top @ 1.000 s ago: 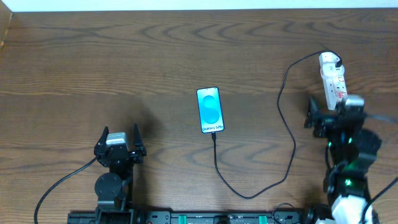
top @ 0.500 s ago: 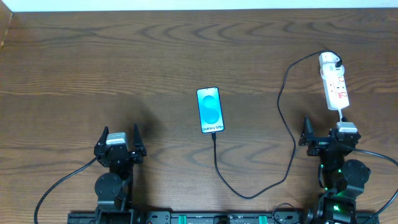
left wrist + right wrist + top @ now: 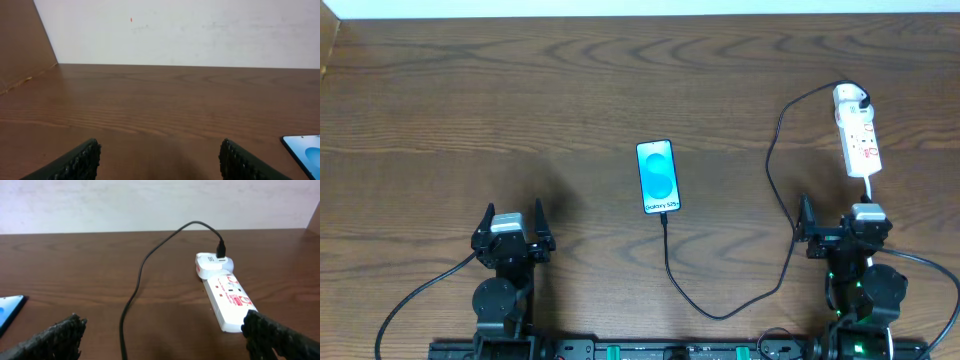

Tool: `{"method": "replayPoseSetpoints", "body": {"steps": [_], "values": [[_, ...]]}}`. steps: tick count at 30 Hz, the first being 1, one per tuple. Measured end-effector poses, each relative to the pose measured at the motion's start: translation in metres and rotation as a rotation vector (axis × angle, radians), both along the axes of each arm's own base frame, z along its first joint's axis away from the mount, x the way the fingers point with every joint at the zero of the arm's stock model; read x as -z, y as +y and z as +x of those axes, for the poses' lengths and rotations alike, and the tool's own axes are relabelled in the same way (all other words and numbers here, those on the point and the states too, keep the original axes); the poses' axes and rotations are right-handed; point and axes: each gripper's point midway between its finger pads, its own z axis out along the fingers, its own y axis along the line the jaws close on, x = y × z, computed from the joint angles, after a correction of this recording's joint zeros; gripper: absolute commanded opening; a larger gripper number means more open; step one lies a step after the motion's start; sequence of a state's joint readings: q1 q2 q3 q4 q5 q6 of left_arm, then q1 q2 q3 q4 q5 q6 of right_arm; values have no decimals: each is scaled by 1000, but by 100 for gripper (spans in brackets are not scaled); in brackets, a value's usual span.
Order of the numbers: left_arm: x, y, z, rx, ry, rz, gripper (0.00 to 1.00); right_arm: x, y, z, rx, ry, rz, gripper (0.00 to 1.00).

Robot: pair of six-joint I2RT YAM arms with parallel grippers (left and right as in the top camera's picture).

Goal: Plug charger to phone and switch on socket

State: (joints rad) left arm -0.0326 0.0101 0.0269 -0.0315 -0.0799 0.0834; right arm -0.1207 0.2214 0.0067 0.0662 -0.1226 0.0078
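Note:
The phone (image 3: 658, 177) lies face up mid-table, its blue screen lit. The black charger cable (image 3: 772, 170) runs from the phone's near end in a loop to the white adapter (image 3: 850, 97) seated in the far end of the white socket strip (image 3: 860, 142). In the right wrist view the strip (image 3: 227, 295), the adapter (image 3: 212, 264) and the cable (image 3: 137, 285) lie ahead, and a phone corner (image 3: 9, 308) shows at left. My right gripper (image 3: 840, 222) (image 3: 162, 332) is open and empty, near the strip's near end. My left gripper (image 3: 512, 222) (image 3: 159, 159) is open and empty, left of the phone (image 3: 305, 150).
The strip's thick white cord (image 3: 870, 182) runs toward my right arm. A brown panel (image 3: 22, 45) stands at the table's far left and a white wall (image 3: 180, 30) lines the back edge. The wood table (image 3: 520, 100) spreads around.
My right arm has drawn back from the socket strip toward the table's near edge and is still well above the table. The left arm, phone and cable have not moved.

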Motion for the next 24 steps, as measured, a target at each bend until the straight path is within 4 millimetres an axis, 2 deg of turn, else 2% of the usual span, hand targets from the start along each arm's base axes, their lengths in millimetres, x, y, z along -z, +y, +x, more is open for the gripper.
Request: {"method": "replayPoseSetpoints", "body": {"steps": [6, 14, 24], "values": [[0, 0, 0, 0, 0, 0, 76, -1, 0, -8, 9, -10, -3, 99], [0, 0, 0, 0, 0, 0, 76, -15, 0, -11, 15, -70, -13, 99], [0, 0, 0, 0, 0, 0, 76, -15, 16, -11, -52, -74, -79, 99]]}}
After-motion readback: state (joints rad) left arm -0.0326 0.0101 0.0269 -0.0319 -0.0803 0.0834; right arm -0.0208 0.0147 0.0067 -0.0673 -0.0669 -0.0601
